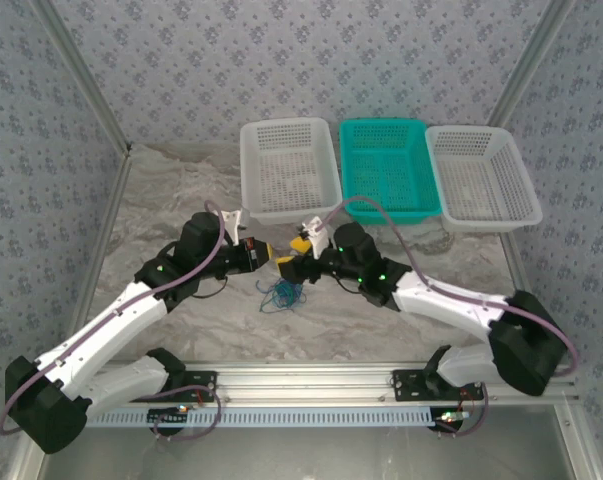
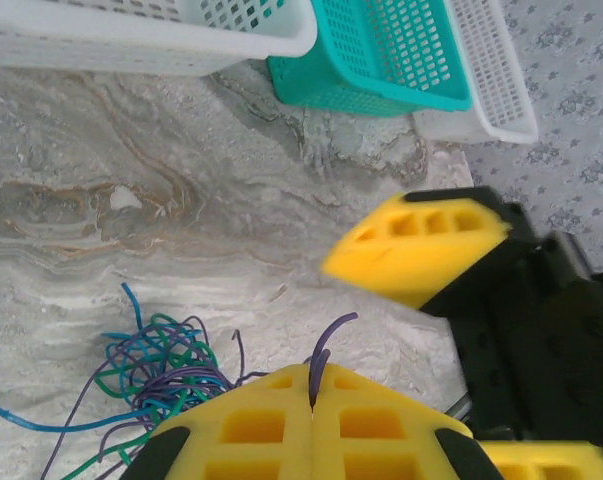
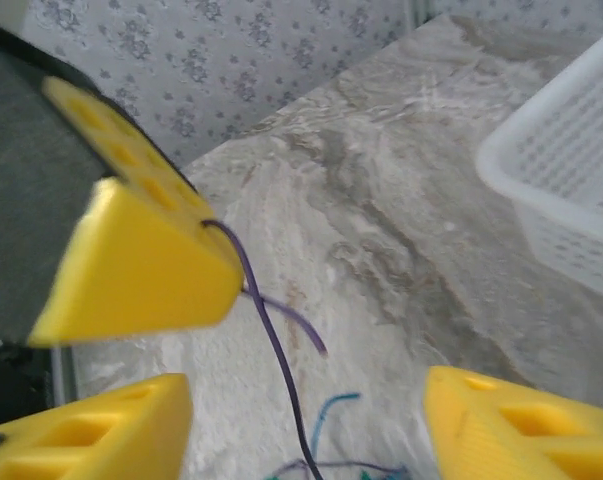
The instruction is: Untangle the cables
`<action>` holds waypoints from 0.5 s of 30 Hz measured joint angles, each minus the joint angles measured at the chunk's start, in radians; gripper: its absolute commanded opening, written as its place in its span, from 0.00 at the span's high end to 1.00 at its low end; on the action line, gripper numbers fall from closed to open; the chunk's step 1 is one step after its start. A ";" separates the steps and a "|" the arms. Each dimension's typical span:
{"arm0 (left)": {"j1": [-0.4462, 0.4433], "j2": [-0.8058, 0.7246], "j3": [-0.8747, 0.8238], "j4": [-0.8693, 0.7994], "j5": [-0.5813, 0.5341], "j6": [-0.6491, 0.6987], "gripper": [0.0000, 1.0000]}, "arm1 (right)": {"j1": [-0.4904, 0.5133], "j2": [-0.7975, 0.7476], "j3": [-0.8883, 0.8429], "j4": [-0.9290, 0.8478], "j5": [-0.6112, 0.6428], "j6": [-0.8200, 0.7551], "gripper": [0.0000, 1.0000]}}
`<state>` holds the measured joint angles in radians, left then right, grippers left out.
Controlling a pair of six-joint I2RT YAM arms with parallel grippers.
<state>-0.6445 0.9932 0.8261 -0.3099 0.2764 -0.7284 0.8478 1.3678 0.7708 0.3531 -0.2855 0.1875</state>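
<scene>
**Isolating a single strand from the tangle.**
The left gripper is closed on a purple strand. The right gripper stands wide open just beside it. The cables lie wadded on the table beneath. Advisable: the right gripper takes this strand lower down, then both part slowly.

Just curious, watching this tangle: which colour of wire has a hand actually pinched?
The purple strand, clamped between the left hand's shut yellow fingers; blue strands and green strands lie loose on the table.
</scene>
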 measured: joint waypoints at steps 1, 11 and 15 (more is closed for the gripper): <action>0.000 0.000 0.002 0.000 0.000 0.003 1.00 | 0.003 0.039 0.014 0.015 -0.009 0.001 0.68; -0.004 -0.065 0.009 -0.039 -0.048 0.044 0.39 | 0.008 0.146 0.025 0.097 -0.019 0.048 1.00; -0.004 -0.193 -0.027 -0.079 -0.159 0.032 0.25 | -0.002 0.126 0.022 0.098 -0.029 0.084 1.00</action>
<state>-0.6483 0.8005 0.7994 -0.3893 0.1177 -0.6968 0.8455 1.4937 0.7929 0.4515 -0.3145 0.2718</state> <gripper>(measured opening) 0.710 0.055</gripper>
